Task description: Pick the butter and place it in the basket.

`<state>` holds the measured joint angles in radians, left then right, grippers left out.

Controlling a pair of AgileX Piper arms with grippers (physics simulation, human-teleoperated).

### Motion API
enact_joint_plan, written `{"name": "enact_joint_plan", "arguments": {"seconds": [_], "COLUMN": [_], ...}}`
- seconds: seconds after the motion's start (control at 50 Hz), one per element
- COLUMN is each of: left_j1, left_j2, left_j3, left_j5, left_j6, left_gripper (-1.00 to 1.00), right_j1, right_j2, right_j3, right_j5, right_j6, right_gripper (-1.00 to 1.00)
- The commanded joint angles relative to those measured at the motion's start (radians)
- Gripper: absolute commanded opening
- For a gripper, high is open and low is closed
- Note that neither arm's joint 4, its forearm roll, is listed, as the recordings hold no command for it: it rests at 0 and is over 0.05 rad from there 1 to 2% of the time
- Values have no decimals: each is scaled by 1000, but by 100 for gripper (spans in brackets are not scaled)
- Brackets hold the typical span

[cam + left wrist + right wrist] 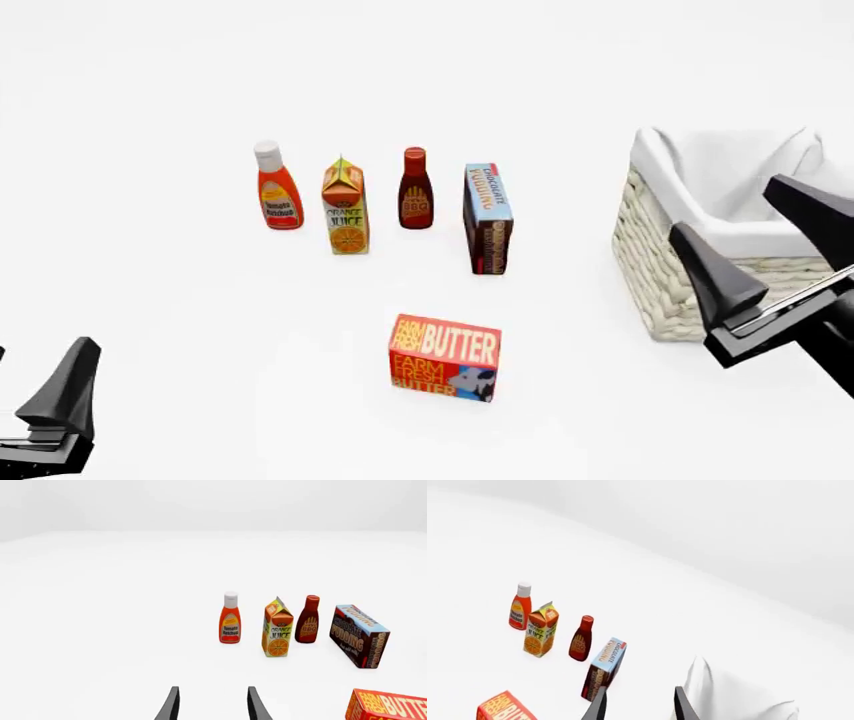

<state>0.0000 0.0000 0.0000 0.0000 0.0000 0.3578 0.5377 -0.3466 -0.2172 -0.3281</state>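
Butter [445, 357] on counter [200, 330], front-centre, long axis crosswise, left of basket [667, 270]. My right tool [754, 235] spread, empty, over basket edge; probably nearer. Left tool [212, 705] spread, empty.

Six items sit on one white table [160, 330]: two bottles, one red tomato ketchup bottle [276, 187] with a white cap and one dark BBQ sauce bottle [415, 189]; one orange juice carton [346, 206]; two boxes, one brown and light-blue chocolate pudding box [487, 219] and one red-orange butter [445, 357] box; one woven basket [667, 270] with white cloth lining; above the table are two black grippers, the left gripper [54, 415] and the right gripper [774, 250].
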Motion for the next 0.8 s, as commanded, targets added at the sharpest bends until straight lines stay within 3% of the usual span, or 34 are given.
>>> {"name": "enact_joint_plan", "arguments": {"seconds": [0.02,0.32,0.6,0.8], "left_j1": [0,0,0,0], "left_j2": [0,0,0,0], "left_j3": [0,0,0,0], "left_j5": [0,0,0,0], "left_j6": [0,0,0,0], "left_gripper": [100,100,100,100], "right_j1": [64,102,153,207], "right_j2": [106,302,481,542], "right_j3": [-46,-186,-381,-420], "right_j5": [-37,-19,93,138], "right_j6": [-89,-157,-203,-241], "right_gripper": [100,100,100,100]}}
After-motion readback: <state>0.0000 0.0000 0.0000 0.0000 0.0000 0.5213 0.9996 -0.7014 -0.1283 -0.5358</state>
